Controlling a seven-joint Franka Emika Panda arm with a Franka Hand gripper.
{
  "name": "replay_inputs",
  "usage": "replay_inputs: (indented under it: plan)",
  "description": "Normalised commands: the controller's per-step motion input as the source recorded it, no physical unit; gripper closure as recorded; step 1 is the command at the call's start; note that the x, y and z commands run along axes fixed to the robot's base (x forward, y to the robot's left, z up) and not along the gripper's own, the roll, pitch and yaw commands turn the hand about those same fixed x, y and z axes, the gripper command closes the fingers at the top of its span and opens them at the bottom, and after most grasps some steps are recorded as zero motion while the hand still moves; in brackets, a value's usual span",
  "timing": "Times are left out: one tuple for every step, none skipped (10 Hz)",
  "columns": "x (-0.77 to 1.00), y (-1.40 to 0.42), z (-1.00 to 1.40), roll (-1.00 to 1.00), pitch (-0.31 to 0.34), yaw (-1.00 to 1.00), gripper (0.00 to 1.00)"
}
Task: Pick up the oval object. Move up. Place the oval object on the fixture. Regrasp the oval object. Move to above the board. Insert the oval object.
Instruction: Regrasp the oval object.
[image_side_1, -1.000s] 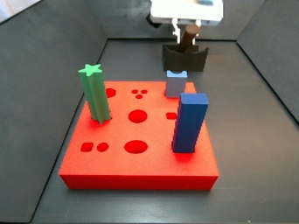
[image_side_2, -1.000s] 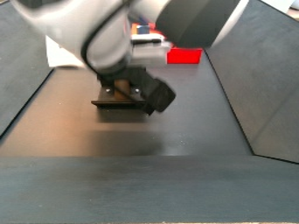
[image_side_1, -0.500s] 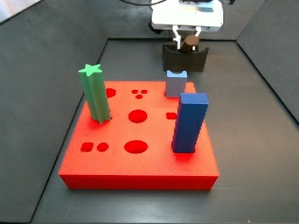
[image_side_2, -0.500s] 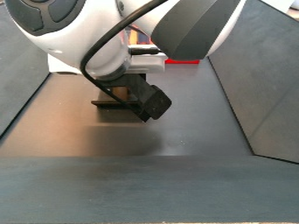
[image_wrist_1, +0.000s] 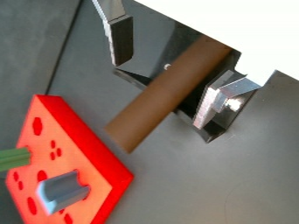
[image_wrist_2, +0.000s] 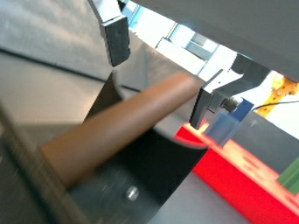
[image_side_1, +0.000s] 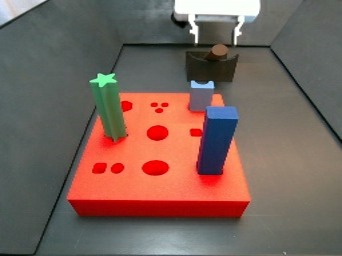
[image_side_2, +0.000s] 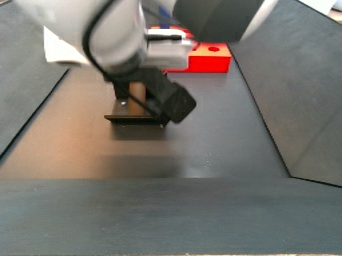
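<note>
The oval object (image_wrist_1: 163, 96) is a slim brown peg lying on its side in the notch of the dark fixture (image_wrist_1: 216, 131). In a side view only its round end (image_side_1: 215, 50) shows on top of the fixture (image_side_1: 211, 70). My gripper (image_side_1: 214, 34) hangs just above it, open, one silver finger (image_wrist_1: 121, 35) well clear of the peg and the other finger (image_wrist_1: 219, 101) close beside it. Both wrist views show the oval object (image_wrist_2: 117, 136) between the spread fingers of the gripper (image_wrist_2: 160, 87). The red board (image_side_1: 160, 190) lies nearer the front.
On the board stand a green star-topped peg (image_side_1: 107, 105), a tall blue square peg (image_side_1: 217, 140) and a short grey-blue peg (image_side_1: 201, 96). Dark walls enclose the floor. In a side view my arm hides most of the fixture (image_side_2: 131, 120).
The fingers have spread apart and let go of the oval object, which stays in the fixture. The gripper has risen a little.
</note>
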Motion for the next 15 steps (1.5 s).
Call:
replay_inputs:
  plan:
    - [-0.04,0.00,1.00,0.08,0.005,0.02,0.00]
    - [-0.04,0.00,0.94,0.07,0.021,0.03,0.00]
    - [-0.04,0.00,0.70,0.06,0.044,0.02,0.00]
    - [-0.03,0.00,0.52,0.05,0.059,0.02,0.00]
    - [-0.03,0.01,0.34,0.05,0.071,0.01,0.00]
    - [-1.00,0.00,0.00,0.00,0.013,-0.08,0.00]
    - [-1.00,0.00,-0.06,-0.03,-0.023,-0.09,0.00]
    - [-1.00,0.00,-0.02,-0.01,-0.059,-0.09,0.00]
    - [-1.00,0.00,0.00,0.01,-0.081,-0.07,0.00]
    - [-1.00,0.00,-0.01,0.03,-0.088,-0.06,0.00]
    - [-1.00,0.00,0.00,0.05,-0.104,-0.03,0.00]
    - [-1.00,-0.01,0.01,0.07,-0.113,-0.01,0.00]
    - [-0.97,-0.01,0.01,0.09,-0.121,0.00,0.00]
    - [-0.89,-0.01,0.01,0.10,-0.123,0.01,0.00]
    - [-0.67,-0.01,0.02,0.12,-0.119,0.04,0.00]
